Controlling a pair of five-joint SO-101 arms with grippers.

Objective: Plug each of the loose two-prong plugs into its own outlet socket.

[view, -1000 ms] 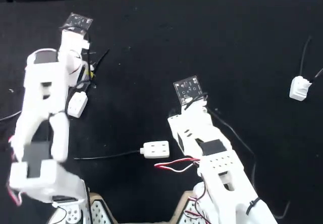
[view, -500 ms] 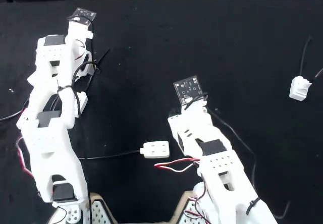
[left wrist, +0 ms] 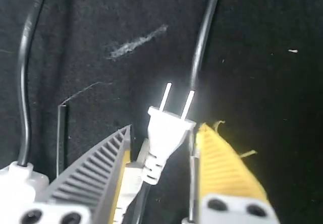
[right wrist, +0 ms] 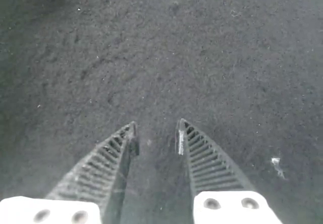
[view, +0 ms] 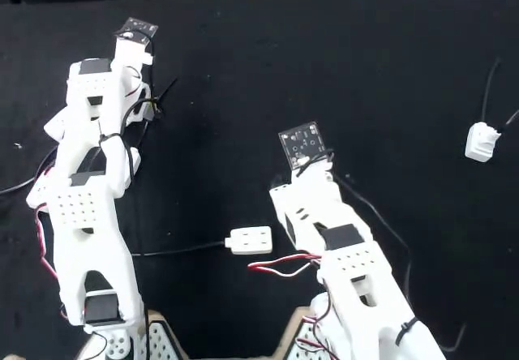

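Nearest the arm bases, the right arm (view: 345, 250) is standing low over the black table (view: 389, 68), with red and white wires (view: 280, 264) looping out beside it. The right gripper (right wrist: 155, 133) is hovering over bare cloth; its two ridged fingers are standing slightly apart and are gripping nothing. Just beside this arm a white outlet socket strip (view: 251, 240) is lying flat, its thin black cord (view: 174, 251) running off towards the left arm (view: 81, 214).

Farther out, the left arm is stretching along the table's side. The left gripper (left wrist: 165, 128) is straddling a white two-prong plug (left wrist: 166, 135) with its fingers spread. The yellow finger (left wrist: 222, 168) is sitting against one side of the plug body, while the grey ridged finger (left wrist: 101, 168) is leaving a narrow gap on the other, so the plug is not clamped. Whether the plug is resting on the cloth cannot be told. Its prongs (left wrist: 176, 99) are pointing away from the wrist, towards a second black cord (left wrist: 202, 37) lying on the cloth. A white outlet block (left wrist: 12, 176) is sitting near the grey finger; in the high view it is peeking out from beneath the left arm (view: 130, 164).

Farthest off, by the table's opposite edge, a small white cord end (view: 482, 141) is lying well apart from both arms; whether it is plug or socket cannot be told
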